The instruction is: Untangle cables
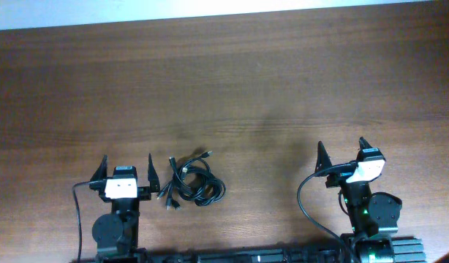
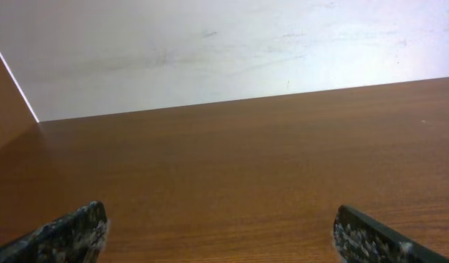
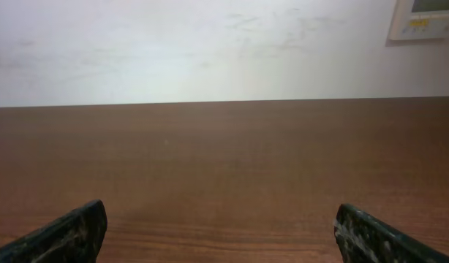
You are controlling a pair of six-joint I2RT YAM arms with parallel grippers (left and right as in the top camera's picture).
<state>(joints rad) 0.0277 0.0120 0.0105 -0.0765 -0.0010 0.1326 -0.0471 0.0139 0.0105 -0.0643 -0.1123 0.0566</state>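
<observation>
Nearest the arm bases, along the near edge of the wooden table [image 1: 268, 80], we find the left gripper [image 1: 127, 161] with its jaws spread wide and nothing between them. Its wrist camera shows only wood between the two fingers [image 2: 71, 232]. Just beside it, on its right, lie the cables [image 1: 194, 181]: thin black cords gathered in one loose bundle of overlapping loops. Several small plug ends [image 1: 168, 199] fan out on the side facing the left gripper, and one free plug [image 1: 207, 154] sticks out toward the far side. Well apart to the right, the right gripper [image 1: 341, 146] is likewise wide open and holds nothing, pointing across the table. We judge the bundle to be light, soft and limp. It should slide over the smooth wood rather than resist, and a pull on one strand will likely drag the whole lot along unless the other arm pins it. The cords look thin and slick, so a pinch on a single strand could slip. The plugs are the stiffer, chunkier parts and seem the better hold, though we would not yank where cord meets plug. The free plug looks easiest to reach; how tightly the loops cross we cannot tell from above. Farther off, the wood runs up to a pale wall [image 3: 210, 44], where a small control panel [image 3: 422, 18] hangs.
</observation>
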